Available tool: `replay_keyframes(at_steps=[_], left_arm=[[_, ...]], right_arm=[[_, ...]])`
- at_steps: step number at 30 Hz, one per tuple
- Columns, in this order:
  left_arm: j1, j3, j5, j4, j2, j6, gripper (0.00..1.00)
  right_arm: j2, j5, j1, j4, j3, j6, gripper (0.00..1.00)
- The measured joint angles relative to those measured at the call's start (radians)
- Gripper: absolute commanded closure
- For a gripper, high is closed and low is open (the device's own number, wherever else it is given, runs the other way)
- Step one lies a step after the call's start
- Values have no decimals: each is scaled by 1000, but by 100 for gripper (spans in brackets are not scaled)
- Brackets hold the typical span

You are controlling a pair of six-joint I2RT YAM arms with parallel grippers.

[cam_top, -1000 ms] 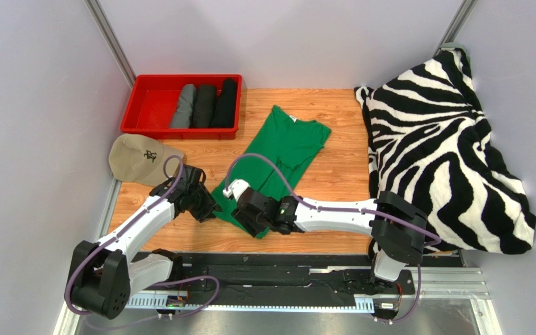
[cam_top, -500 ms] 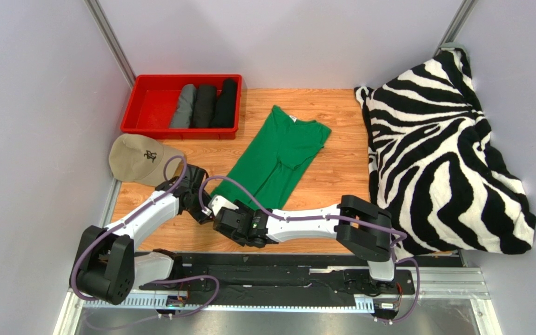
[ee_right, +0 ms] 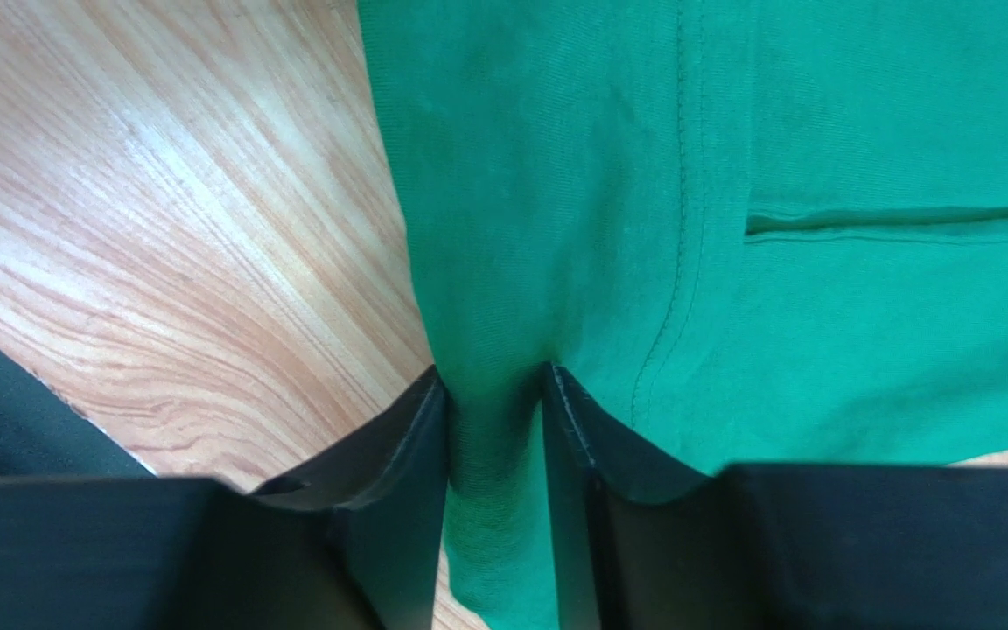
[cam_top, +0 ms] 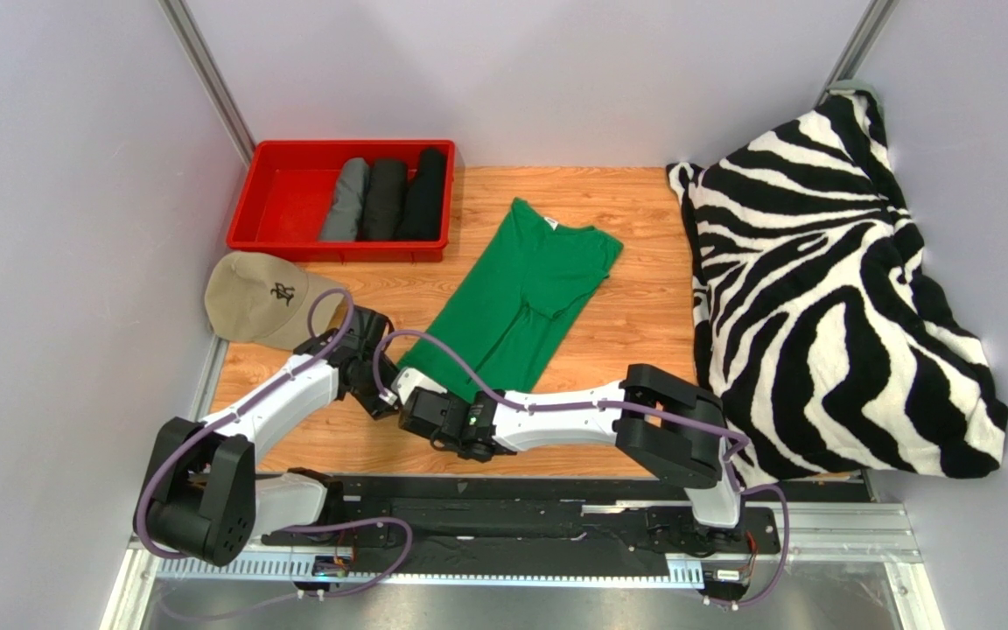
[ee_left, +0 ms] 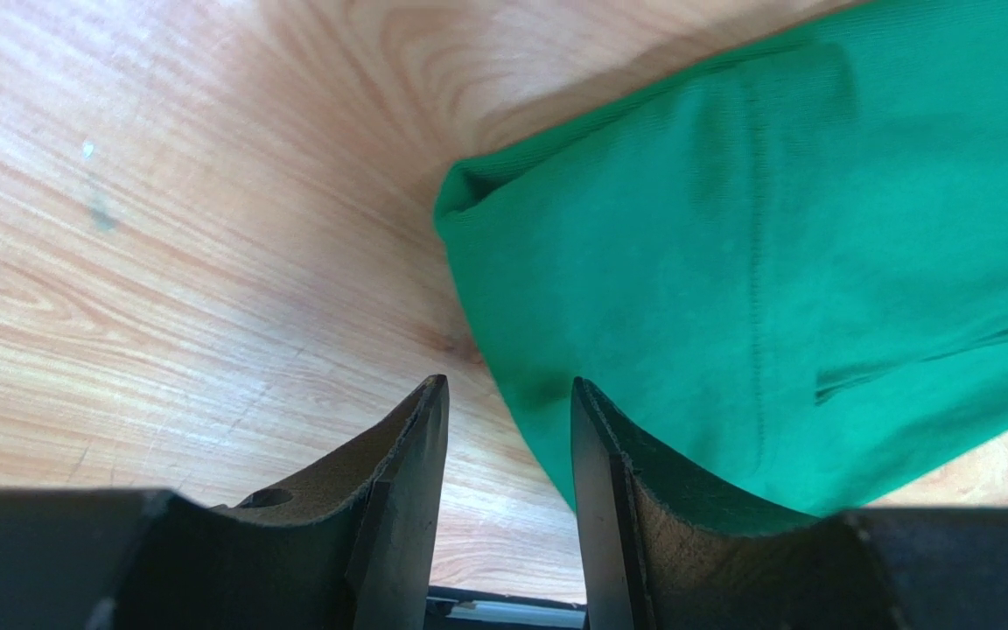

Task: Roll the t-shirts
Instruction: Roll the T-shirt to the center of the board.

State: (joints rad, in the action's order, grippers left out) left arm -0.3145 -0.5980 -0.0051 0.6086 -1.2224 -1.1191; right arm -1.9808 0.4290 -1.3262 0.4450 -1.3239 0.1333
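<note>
Right wrist: green t-shirt [ee_right: 733, 131] edge pinched inside right end effector [ee_right: 494, 383]

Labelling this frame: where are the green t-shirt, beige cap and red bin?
green t-shirt [cam_top: 529, 282], top view, mid-body
beige cap [cam_top: 253, 302], top view, crown
red bin [cam_top: 289, 190], top view, bare floor

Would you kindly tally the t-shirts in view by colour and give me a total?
Green shirt: 1, flat on the table
Grey shirt: 1, rolled in the tray
Black shirts: 2, rolled in the tray
Total: 4
</note>
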Motion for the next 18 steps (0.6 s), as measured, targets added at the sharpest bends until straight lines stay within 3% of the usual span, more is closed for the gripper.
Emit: replay_keyframes(at_steps=[7,18], left_arm=[[0,-20,23,-17,11,43,54],[0,-43,26,9,102,85,50]], right_arm=[[48,-169,94,-47,53,31,75],[117,-595,303,-154,145,151,77]])
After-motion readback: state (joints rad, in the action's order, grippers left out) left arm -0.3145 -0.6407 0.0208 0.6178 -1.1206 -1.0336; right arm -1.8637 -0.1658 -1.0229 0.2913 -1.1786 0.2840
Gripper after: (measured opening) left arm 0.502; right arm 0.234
